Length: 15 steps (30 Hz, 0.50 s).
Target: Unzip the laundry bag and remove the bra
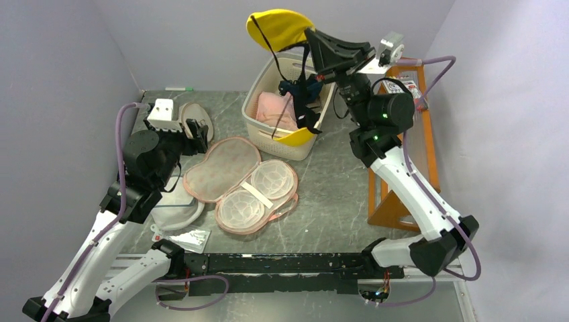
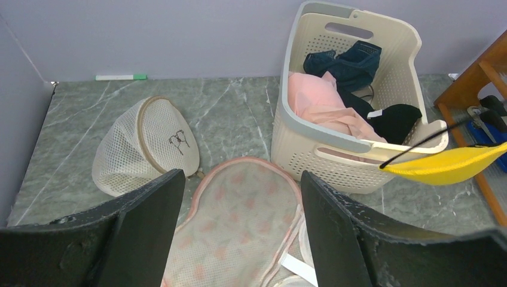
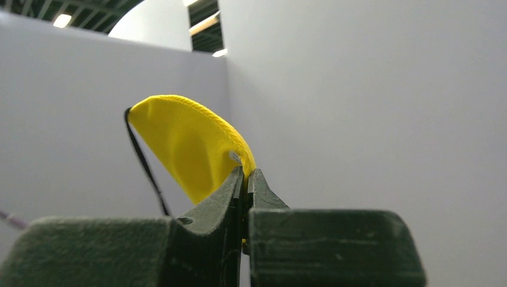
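Grey marble table [image 1: 335, 194] is filling the overhead view, with a cream basket [image 1: 268, 135] standing at its far middle. Just left of the basket and nearer the arms, the pink bag [image 1: 228, 164] is lying unzipped and spread flat, both halves showing. The right gripper [image 1: 310, 39] is hovering high above the basket, pinching the bra [image 1: 276, 25] by its upper yellow cup. Black straps are trailing down to the second cup, which is hanging against the basket's near rim. The left gripper [image 1: 196, 129] is hovering well above the table, left of the basket, by the pink bag's far end.

From the left wrist, the left gripper's fingers [image 2: 143, 227] are standing wide apart and holding nothing, with the pink bag [image 2: 239, 209] lying on the table between them. The basket [image 2: 287, 125] is holding a pink garment [image 2: 314, 101] and a navy garment [image 2: 347, 60], and the bra [image 2: 448, 164] is dangling one cup at the basket's front right corner. A mesh bag [image 2: 143, 143] is lying well left of the basket.

From the right wrist, against plain walls, the right gripper [image 3: 246, 176] is clamping shut on the edge of the bra [image 3: 185, 140], whose strap is hanging down on the left.
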Available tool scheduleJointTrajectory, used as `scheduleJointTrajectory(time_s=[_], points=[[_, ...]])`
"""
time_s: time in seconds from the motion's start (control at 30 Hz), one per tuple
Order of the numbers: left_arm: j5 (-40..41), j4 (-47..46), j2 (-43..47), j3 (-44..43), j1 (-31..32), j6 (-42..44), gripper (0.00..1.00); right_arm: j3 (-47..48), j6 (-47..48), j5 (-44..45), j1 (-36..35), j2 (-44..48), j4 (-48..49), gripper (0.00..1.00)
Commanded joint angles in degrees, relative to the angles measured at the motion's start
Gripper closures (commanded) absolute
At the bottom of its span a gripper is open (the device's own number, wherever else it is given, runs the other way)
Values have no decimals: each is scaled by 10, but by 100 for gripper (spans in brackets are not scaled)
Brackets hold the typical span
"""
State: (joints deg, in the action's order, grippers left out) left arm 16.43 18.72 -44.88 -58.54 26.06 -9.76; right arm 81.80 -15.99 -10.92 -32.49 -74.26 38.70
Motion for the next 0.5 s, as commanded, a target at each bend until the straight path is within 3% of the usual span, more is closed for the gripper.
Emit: scheduleJointTrajectory(time_s=[0.0, 0.27, 0.47], points=[[-7, -10, 6, 1, -5, -6, 18, 63, 36, 76, -2, -48, 69, 100], [-12, -9, 5, 0, -8, -7, 17, 231, 82, 92, -2, -180, 62, 100], [-13, -8, 3, -1, -10, -7, 17, 291, 110, 98, -2, -249, 52, 100]])
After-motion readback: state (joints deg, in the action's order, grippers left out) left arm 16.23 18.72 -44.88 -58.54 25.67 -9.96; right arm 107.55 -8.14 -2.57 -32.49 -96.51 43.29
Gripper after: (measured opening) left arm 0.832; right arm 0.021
